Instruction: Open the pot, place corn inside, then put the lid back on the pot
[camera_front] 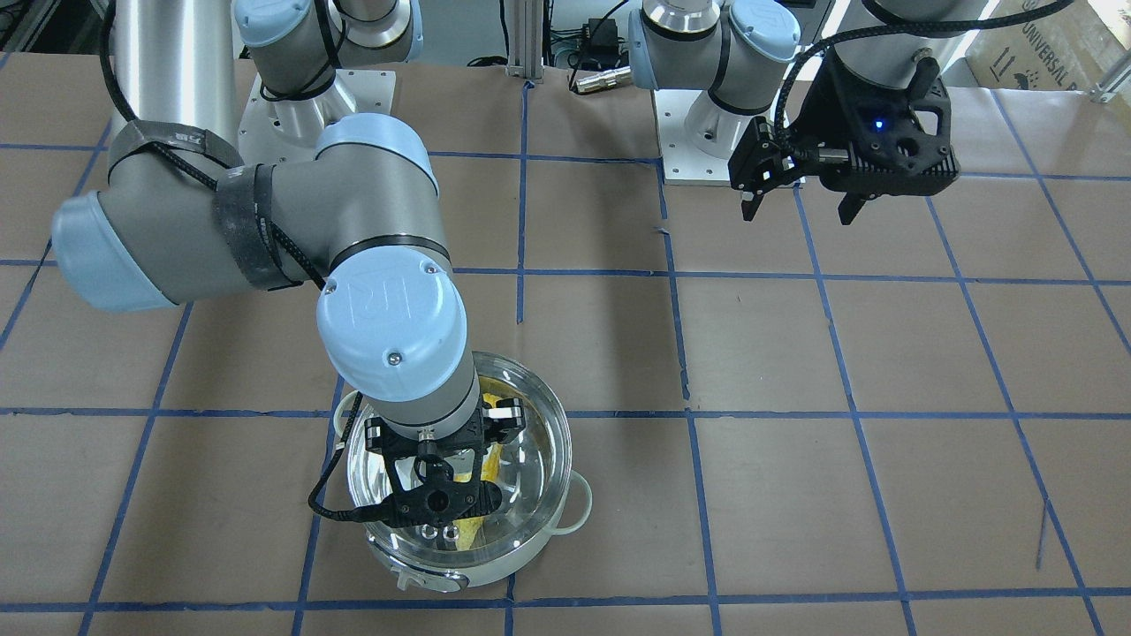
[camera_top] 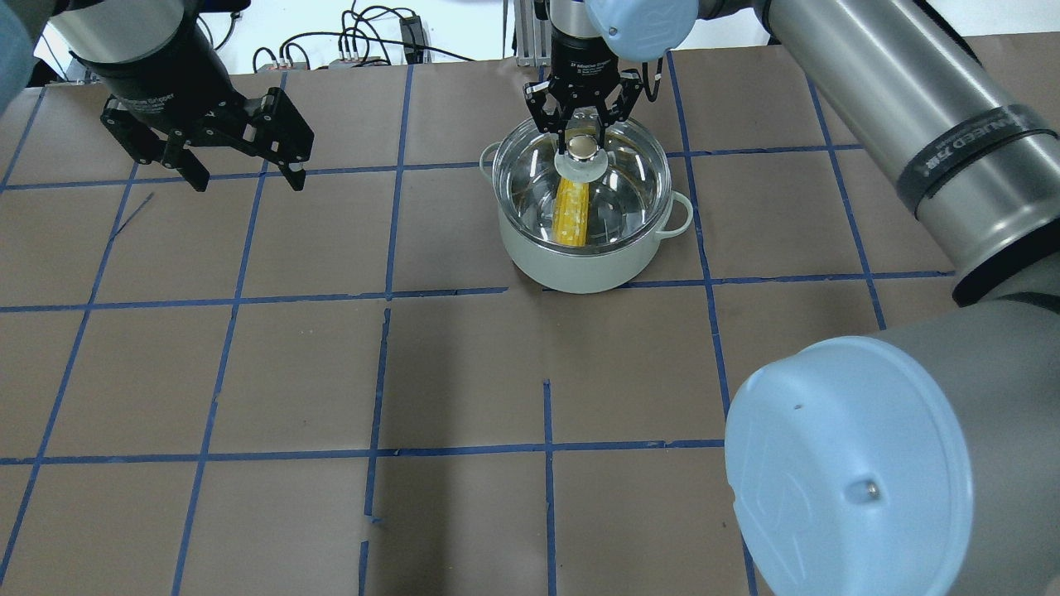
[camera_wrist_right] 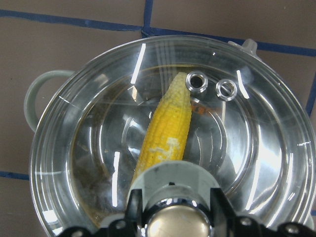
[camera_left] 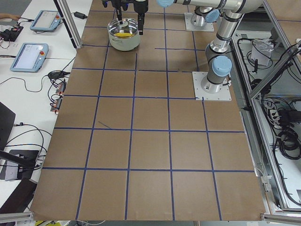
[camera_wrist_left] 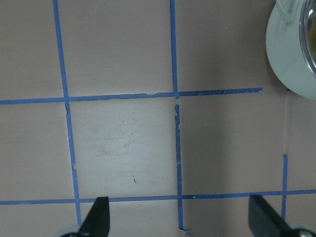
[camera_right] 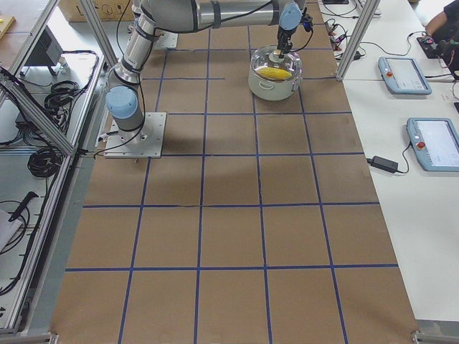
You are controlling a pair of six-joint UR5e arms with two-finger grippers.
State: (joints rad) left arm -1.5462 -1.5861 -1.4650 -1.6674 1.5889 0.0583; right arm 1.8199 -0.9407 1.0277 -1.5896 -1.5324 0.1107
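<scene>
The white pot [camera_top: 580,265] stands on the table at the far centre, with the clear glass lid [camera_top: 631,178] sitting on it. The yellow corn [camera_top: 571,217] lies inside under the glass, as the right wrist view shows [camera_wrist_right: 165,128]. My right gripper [camera_top: 582,137] is directly above the pot, shut on the lid's gold-topped knob [camera_wrist_right: 173,224]. My left gripper [camera_top: 242,175] hangs open and empty above the table, well to the left of the pot; its wrist view shows the pot's white edge [camera_wrist_left: 286,54] at the top right.
Brown paper with a blue tape grid [camera_top: 385,294] covers the table. The arm base plates [camera_front: 707,150] are at the robot's side. Tablets [camera_left: 30,54] and cables lie on the side table past the pot. My right arm's elbow [camera_top: 845,472] fills the near right.
</scene>
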